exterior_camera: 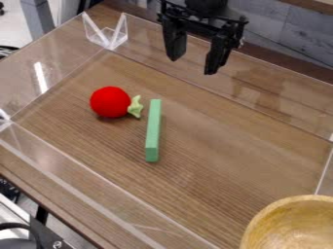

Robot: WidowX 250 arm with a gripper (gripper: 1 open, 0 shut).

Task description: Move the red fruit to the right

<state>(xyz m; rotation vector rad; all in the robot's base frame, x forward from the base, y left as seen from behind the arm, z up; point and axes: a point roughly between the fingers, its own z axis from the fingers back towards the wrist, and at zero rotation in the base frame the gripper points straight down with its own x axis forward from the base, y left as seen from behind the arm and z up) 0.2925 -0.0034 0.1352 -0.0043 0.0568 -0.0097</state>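
The red fruit (111, 101) is a small round bright red toy with a light-green leafy stem on its right side. It lies on the wooden table at the left. My gripper (194, 57) hangs near the back of the table, above and to the right of the fruit, well apart from it. Its dark fingers point down and stand open, with nothing between them.
A long flat green bar (154, 129) lies just right of the fruit, running front to back. Clear plastic walls (104, 34) fence the wooden table (235, 136). A wooden bowl (293, 226) shows at the bottom right corner.
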